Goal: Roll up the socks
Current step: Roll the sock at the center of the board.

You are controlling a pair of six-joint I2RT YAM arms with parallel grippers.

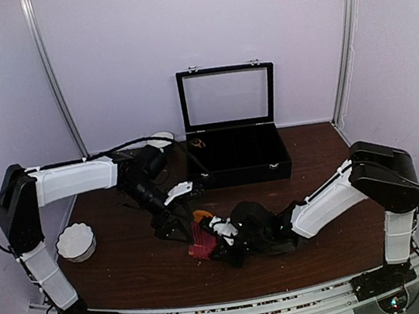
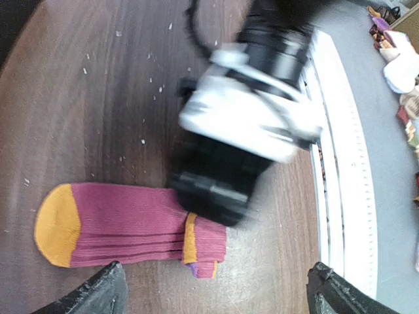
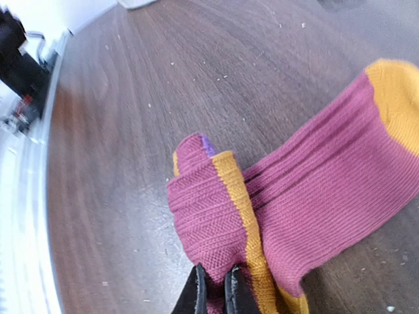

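The magenta-red socks (image 2: 124,226) lie flat on the dark wooden table, orange toe (image 2: 57,226) at the left of the left wrist view. The cuff end (image 3: 216,222), with its orange stripe and a bit of purple, is folded over itself into a first turn. My right gripper (image 3: 216,289) is shut on that folded cuff, and it shows as a blurred black and white shape (image 2: 226,183) over the sock. My left gripper (image 2: 219,294) hangs wide open above the cuff end, touching nothing. From above, both grippers (image 1: 179,228) (image 1: 212,244) meet at the socks (image 1: 203,241).
A black compartment box (image 1: 242,169) with its glass lid raised stands behind the socks, with a small brownish thing (image 1: 197,143) in its back left corner. A white bowl (image 1: 76,243) sits at the left. The table's near edge meets a white rail (image 2: 340,163).
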